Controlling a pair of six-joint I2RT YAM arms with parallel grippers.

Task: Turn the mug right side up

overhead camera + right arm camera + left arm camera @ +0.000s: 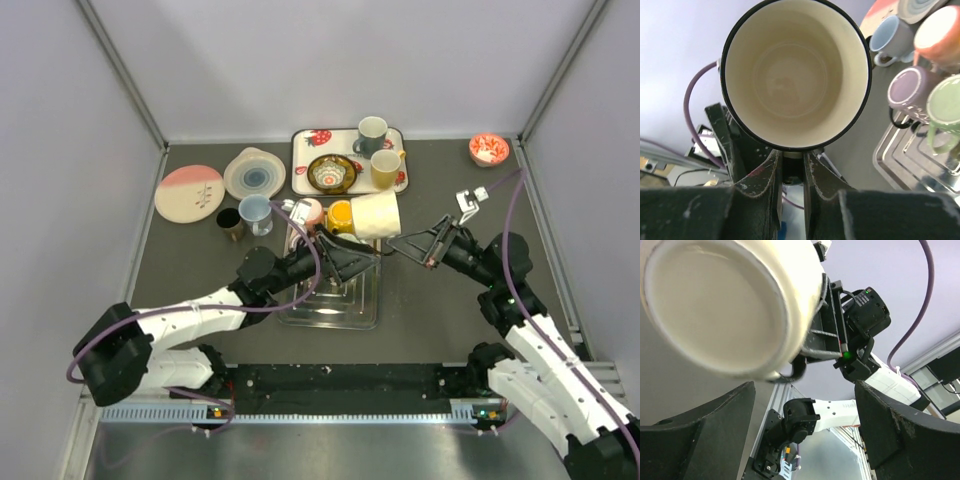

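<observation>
Cream mug held sideways above the table, right gripper pinching its handle (mouth facing that wrist camera), left gripper jaws spread wide near its base

No legible txt, labels, brand names or nos. in any view. Cream mug: plain inside and out, no print. Tray at the back: strawberry pattern only, no wording. Arm housings: nothing readable.
</observation>
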